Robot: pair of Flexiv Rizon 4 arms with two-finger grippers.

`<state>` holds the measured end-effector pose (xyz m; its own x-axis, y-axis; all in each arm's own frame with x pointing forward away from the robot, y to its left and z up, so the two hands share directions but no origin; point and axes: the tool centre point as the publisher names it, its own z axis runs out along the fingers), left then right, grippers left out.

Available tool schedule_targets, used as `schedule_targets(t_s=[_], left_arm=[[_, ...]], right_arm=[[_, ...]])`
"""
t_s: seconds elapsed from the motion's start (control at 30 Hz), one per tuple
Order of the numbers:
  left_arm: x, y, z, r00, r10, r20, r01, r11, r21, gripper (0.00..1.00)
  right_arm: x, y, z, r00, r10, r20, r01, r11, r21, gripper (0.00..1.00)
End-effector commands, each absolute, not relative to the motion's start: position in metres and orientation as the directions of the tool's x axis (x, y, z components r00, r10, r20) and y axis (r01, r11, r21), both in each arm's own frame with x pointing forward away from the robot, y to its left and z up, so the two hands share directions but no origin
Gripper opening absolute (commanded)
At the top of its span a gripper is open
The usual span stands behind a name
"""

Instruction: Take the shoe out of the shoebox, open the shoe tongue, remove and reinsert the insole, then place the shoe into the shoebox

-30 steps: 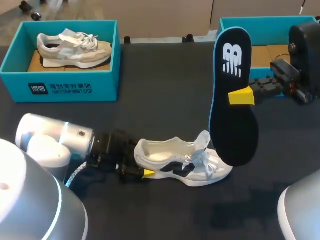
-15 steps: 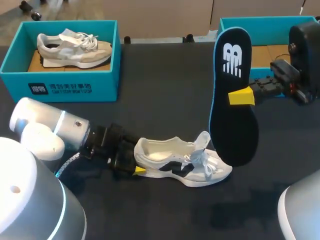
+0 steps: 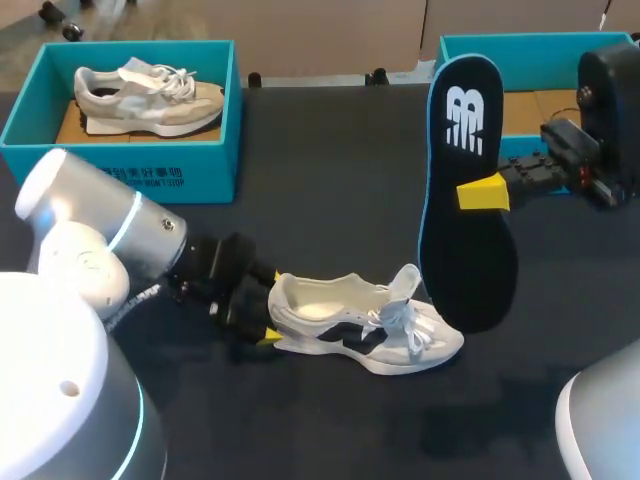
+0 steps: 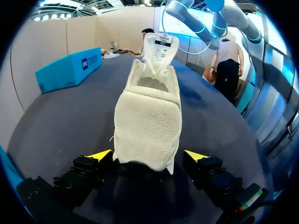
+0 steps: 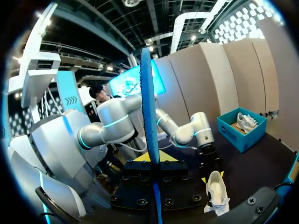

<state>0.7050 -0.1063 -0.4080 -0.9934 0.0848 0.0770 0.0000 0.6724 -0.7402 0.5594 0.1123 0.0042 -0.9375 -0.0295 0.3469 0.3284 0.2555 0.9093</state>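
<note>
Lying on the worktop, the white shoe has its long axis running across the robot's front, heel toward the left arm and toe toward the right, with the tongue raised and the mouth open. The left gripper sits at the heel, jaws apart on either side and apparently not pressing. The insole hangs near-upright over the toe end, broad end down, clamped at mid-length in the right gripper. Reinsertion likely turns on carrying that broad end heelward into the mouth.
</note>
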Motion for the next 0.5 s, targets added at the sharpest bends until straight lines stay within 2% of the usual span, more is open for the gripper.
schedule_targets(t_s=[0.03,0.2,0.33,0.37,0.4,0.5], left_arm=[[0.706,-0.108,-0.408,-0.993,0.085,0.078,0.001,0.684,-0.729,1.0],[0.709,-0.102,-0.397,-0.993,0.105,0.057,0.042,0.751,-0.659,1.0],[0.715,-0.099,-0.393,-0.989,0.143,0.036,0.108,0.872,-0.477,1.0],[0.72,-0.102,-0.389,-0.998,0.062,-0.01,0.06,0.898,-0.437,1.0],[0.725,-0.104,-0.386,-0.997,0.005,-0.078,0.038,0.904,-0.425,1.0],[0.725,-0.104,-0.386,-0.997,0.005,-0.078,0.038,0.904,-0.425,1.0]], right_arm=[[0.561,0.114,0.003,-0.937,-0.032,0.347,0.328,0.256,0.909,0.0],[0.561,0.114,0.003,-0.937,-0.032,0.347,0.328,0.256,0.909,0.0],[0.561,0.114,0.003,-0.937,-0.032,0.347,0.328,0.256,0.909,0.0],[0.561,0.114,0.003,-0.937,-0.032,0.347,0.328,0.256,0.909,0.0],[0.561,0.114,0.003,-0.937,-0.032,0.347,0.328,0.256,0.909,0.0],[0.561,0.114,0.003,-0.937,-0.032,0.347,0.328,0.256,0.909,0.0]])
